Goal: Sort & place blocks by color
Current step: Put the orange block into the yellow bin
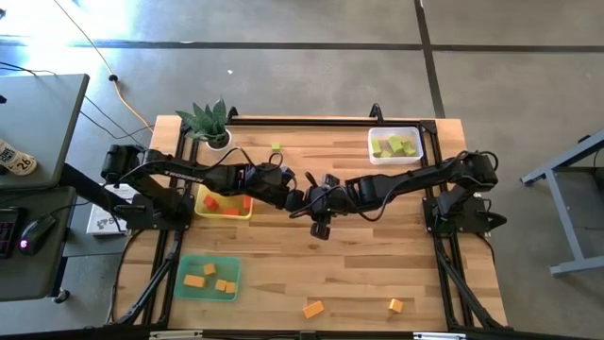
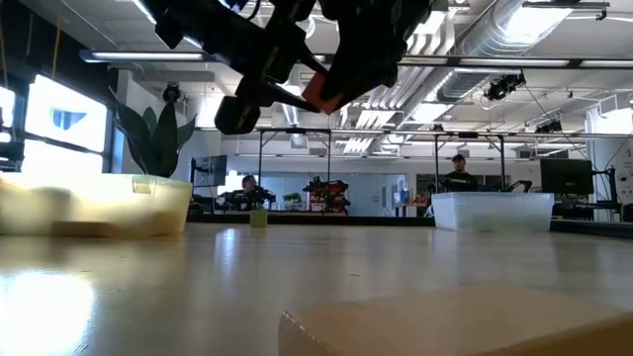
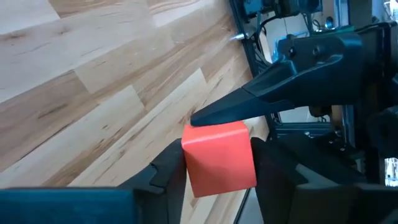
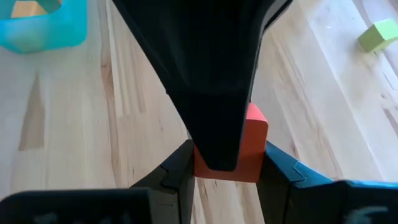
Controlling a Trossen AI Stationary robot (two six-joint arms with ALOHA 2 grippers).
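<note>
Both grippers meeting above mid-table, left gripper (image 1: 300, 200) and right gripper (image 1: 319, 202) sharing one red block (image 3: 219, 158) held in the air. Left wrist view showing that block clamped between the left fingers (image 3: 166, 171), with the right arm's finger tip pressing on its far top edge. Right wrist view showing the same block (image 4: 249, 146) squeezed between the right fingers (image 4: 180, 168), the left finger covering most of it. Low view catching only a red sliver (image 2: 321, 94) among dark hardware, well above the tabletop (image 2: 326, 267); grip details not readable there. High view hiding the block entirely under the two wrists.

High view alone giving the layout: yellow tray (image 1: 224, 202) at left with red blocks (image 1: 211, 202), green tray (image 1: 208, 278) near-left with orange blocks (image 1: 194, 280), clear tray (image 1: 394, 144) far-right with light green blocks (image 1: 394, 146). Sitting loose: one light green block (image 1: 276, 147) at far centre, two orange blocks (image 1: 313, 309) near the near edge, second one (image 1: 395, 304) further right. Potted plant (image 1: 209, 123) standing at the far-left corner.
</note>
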